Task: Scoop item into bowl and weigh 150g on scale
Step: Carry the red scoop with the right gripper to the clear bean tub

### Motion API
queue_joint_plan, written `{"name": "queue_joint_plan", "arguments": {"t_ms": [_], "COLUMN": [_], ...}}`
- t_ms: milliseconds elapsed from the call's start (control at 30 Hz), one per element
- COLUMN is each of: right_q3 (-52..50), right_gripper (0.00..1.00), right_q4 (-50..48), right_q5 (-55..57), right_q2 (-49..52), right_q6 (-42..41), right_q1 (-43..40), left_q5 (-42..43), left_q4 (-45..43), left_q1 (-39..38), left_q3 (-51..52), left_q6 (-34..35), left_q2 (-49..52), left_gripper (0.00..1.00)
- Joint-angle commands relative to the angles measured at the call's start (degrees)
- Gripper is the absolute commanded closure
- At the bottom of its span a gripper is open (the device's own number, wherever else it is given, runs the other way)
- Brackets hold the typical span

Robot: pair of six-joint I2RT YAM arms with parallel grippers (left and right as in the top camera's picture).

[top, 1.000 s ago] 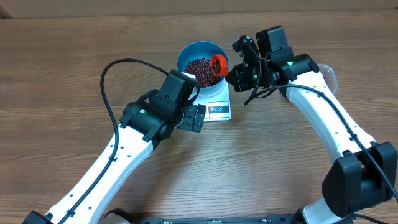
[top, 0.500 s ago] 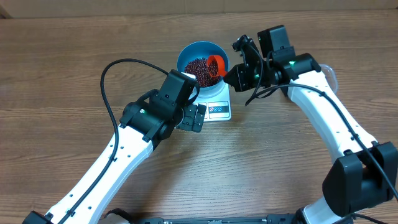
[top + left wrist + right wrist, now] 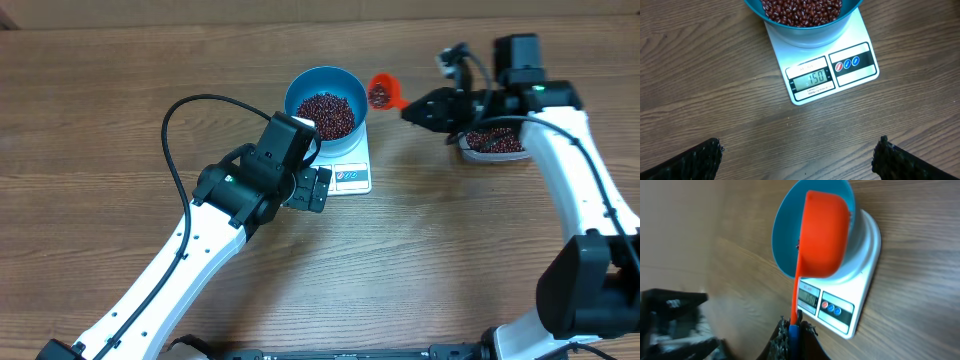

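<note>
Overhead: I am seeing one round, deep, bright blue bowl [image 3: 296, 92] sitting on one flat white rectangular kitchen scale [image 3: 350, 176], with a heap of small dark maroon beans [image 3: 327, 114] filling it. The right gripper [image 3: 415, 108] is clamping the handle of one bright red plastic scoop [image 3: 381, 92]. The scoop is hanging just beside the bowl, between it and one clear plastic tub [image 3: 466, 153], and is carrying a few beans. A second heap of beans is lying in the tub. The left gripper [image 3: 316, 189] is hovering near the scale's front edge, holding nothing.

Left wrist: the scale [image 3: 855, 45] is sitting on the brown wooden table [image 3: 700, 75], and its display [image 3: 812, 78] is reading 150. I am judging the weighing as reached. The bowl [image 3: 805, 36] is resting centred on the platform, beans [image 3: 800, 9] heaped inside. The left gripper [image 3: 797, 161] is spread wide and empty, both fingertips [image 3: 695, 160] well apart.

Right wrist: the right gripper [image 3: 794, 339] is pinching the blue-tipped handle tight. The scoop [image 3: 825, 235] is overlapping the bowl [image 3: 784, 245] and scale [image 3: 862, 300] in my line of sight, showing only its outer side.

Left to do, by my reckoning: returning the scoop's leftover beans to the tub and parking the scoop.

Count: one bowl, one scale, one scoop, one tub, two bean heaps, two grippers.
</note>
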State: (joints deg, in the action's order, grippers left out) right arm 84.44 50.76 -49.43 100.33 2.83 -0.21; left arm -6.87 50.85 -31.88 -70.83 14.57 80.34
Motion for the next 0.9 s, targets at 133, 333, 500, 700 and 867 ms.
{"name": "queue_joint_plan", "arguments": {"t_ms": [133, 333, 500, 700, 867], "right_q3": [1.51, 1.51, 1.51, 1.51, 1.51], "right_gripper": [0.96, 0.96, 0.96, 0.96, 0.96], "right_q4": [7.04, 13.2, 16.81, 15.74, 14.19], "right_q5": [-8.52, -2.6, 11.13, 25.92, 36.74], "right_q2": [-3.28, -3.87, -3.87, -3.89, -3.87], "right_q6": [5.42, 6.91, 6.05, -0.74, -5.64], "right_q1": [-14.27, -23.19, -24.17, -20.09, -15.76], "left_q5": [0.11, 0.11, 0.09, 0.11, 0.11], "left_q4": [-0.09, -0.09, -0.09, -0.09, -0.07], "left_q1": [0.0, 0.0, 0.0, 0.0, 0.0], "left_q3": [0.42, 0.42, 0.42, 0.42, 0.42], "left_q6": [-0.87, -0.87, -0.87, -0.87, -0.87], "left_q2": [-0.39, -0.39, -0.39, -0.39, -0.39], "left_gripper": [0.0, 0.0, 0.0, 0.01, 0.0]}}
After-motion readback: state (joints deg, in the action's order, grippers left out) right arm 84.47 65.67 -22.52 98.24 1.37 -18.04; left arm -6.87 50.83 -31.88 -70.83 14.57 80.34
